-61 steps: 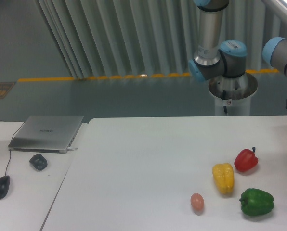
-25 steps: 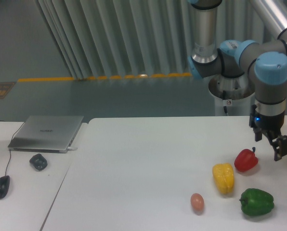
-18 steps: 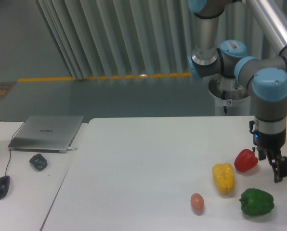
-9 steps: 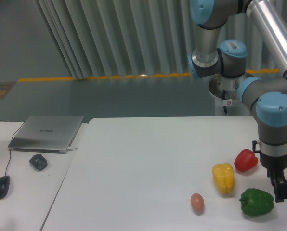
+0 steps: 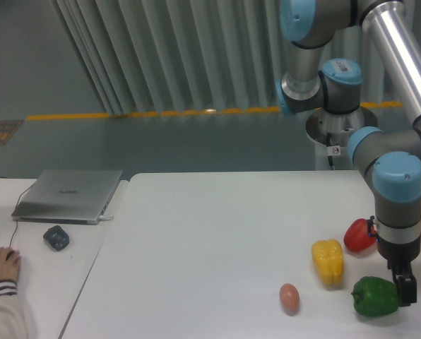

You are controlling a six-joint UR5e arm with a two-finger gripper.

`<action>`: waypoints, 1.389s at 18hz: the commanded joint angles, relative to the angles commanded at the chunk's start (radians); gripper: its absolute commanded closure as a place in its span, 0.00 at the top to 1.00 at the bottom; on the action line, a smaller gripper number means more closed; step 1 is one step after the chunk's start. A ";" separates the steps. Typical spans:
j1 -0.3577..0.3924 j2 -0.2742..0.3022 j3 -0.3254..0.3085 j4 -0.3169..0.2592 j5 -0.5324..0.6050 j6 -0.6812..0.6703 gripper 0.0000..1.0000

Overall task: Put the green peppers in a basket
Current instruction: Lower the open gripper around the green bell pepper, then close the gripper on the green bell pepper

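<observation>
Lying on table: green pepper (image 5: 374,296), near right side, just right of the yellow pepper (image 5: 328,261) and nearer than the red pepper (image 5: 358,235).
Pepper look: dark green, shiny, lumpy.
Gripper (image 5: 406,289): down at the pepper's right side, one finger (image 5: 407,289) seen against it.
Gripper state: apart, not squeezing.

Glossy green pepper (image 5: 373,296) — matt white table (image 5: 210,247).

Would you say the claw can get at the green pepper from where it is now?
Probably yes: the claw hangs right at the green pepper, over its right side, with nothing between them. The red pepper and yellow pepper sit apart.
</observation>
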 joint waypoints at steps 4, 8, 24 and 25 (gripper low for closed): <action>-0.015 -0.012 -0.002 0.009 0.000 -0.005 1.00; -0.015 -0.029 -0.002 0.017 0.002 -0.005 1.00; -0.011 0.003 -0.005 0.032 -0.002 -0.028 0.41; -0.006 0.015 -0.005 0.032 -0.002 -0.026 0.41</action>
